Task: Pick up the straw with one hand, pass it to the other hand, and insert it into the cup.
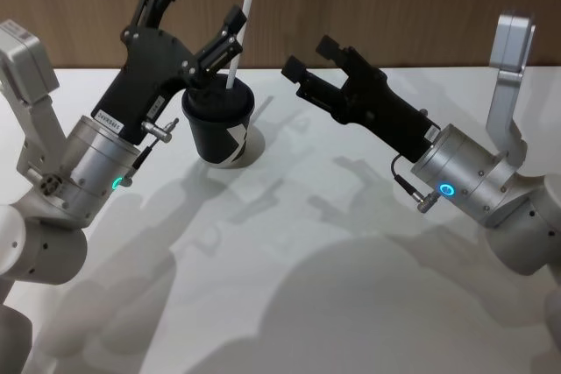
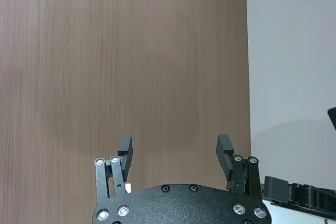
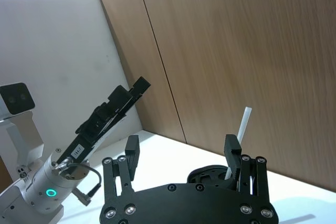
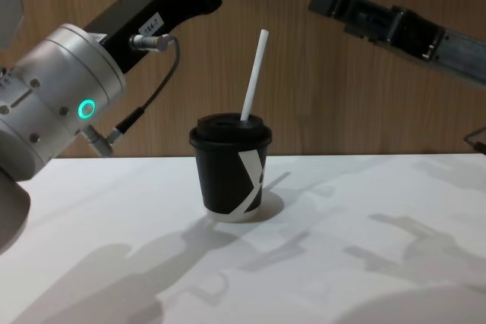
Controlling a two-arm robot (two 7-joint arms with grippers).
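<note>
Item: long thin white straw [image 4: 254,73], standing in the lidded black paper cup [image 4: 231,168] on the white counter [image 1: 307,286], top tilted toward 1 o'clock. Left end effector [image 1: 200,8] nearer, spread wide, empty, straddling it. Right end effector [image 1: 308,59] at 3 o'clock, open, empty.

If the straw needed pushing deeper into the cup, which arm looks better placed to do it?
Probably the left. Its end effector is open above the cup, one finger close beside the straw, which already leans through the lid. The right end effector, also open, sits farther off to the side.
</note>
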